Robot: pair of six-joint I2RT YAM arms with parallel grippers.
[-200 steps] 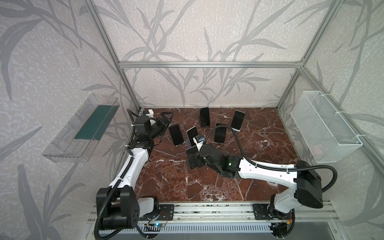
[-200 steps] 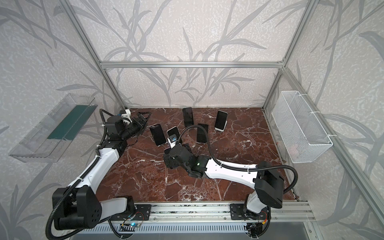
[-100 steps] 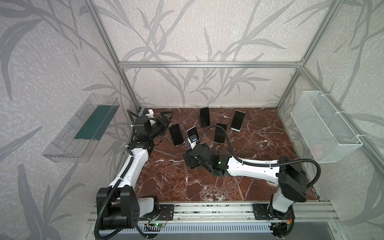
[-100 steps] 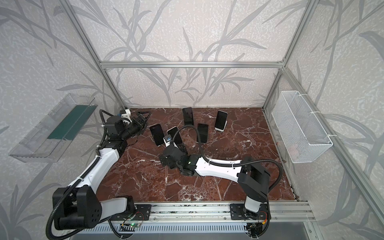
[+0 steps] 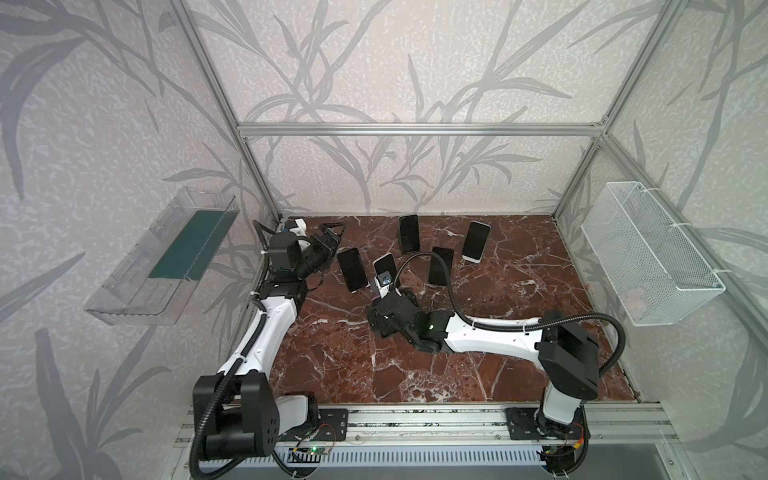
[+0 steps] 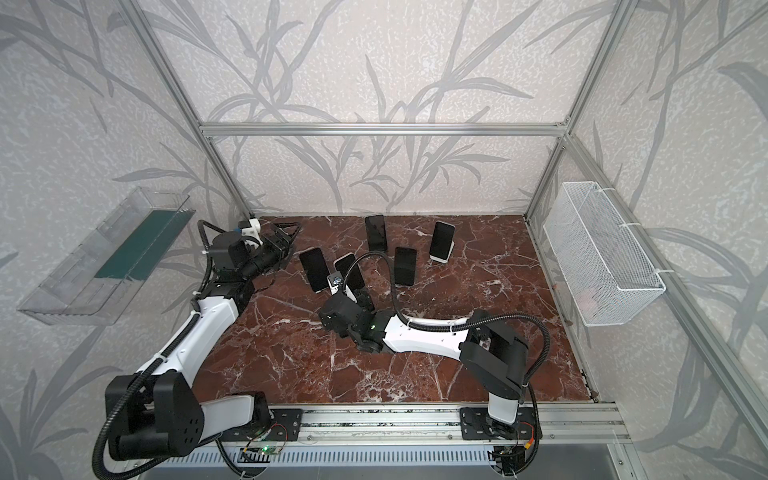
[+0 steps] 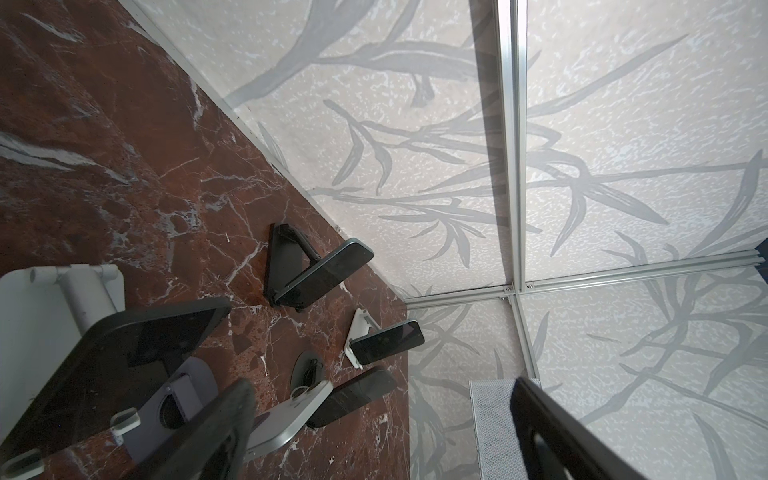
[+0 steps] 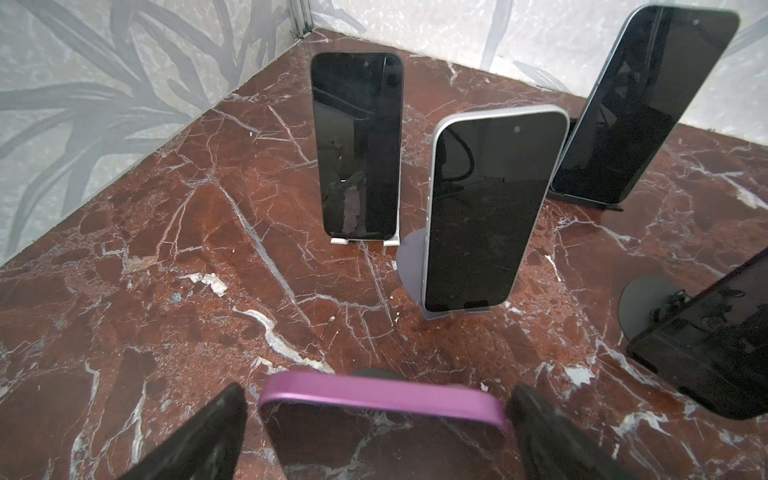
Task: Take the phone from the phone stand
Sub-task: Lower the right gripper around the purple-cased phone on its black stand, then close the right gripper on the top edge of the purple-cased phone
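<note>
The right gripper [image 8: 378, 392] hung low over the marble desk [image 8: 166, 291] with its jaws spread, one on either side of a purple phone [image 8: 382, 436]. A sliver of desk showed between one finger [image 8: 220, 432] and the phone's edge. The other finger sat right at the opposite edge, and contact there could not be judged. The gripper had not clamped the phone. The phone stood with its dark screen towards the wrist camera, and its stand could not be made out. Just beyond it a silver phone [image 8: 486, 212] leaned on a round grey stand [image 8: 409, 257], and a black phone [image 8: 357, 145] sat beside that on a white stand [image 8: 390, 241]. The left gripper [image 7: 382, 388] was released too, its jaws wide apart and holding nothing, near the desk's back left corner in both top views.
</note>
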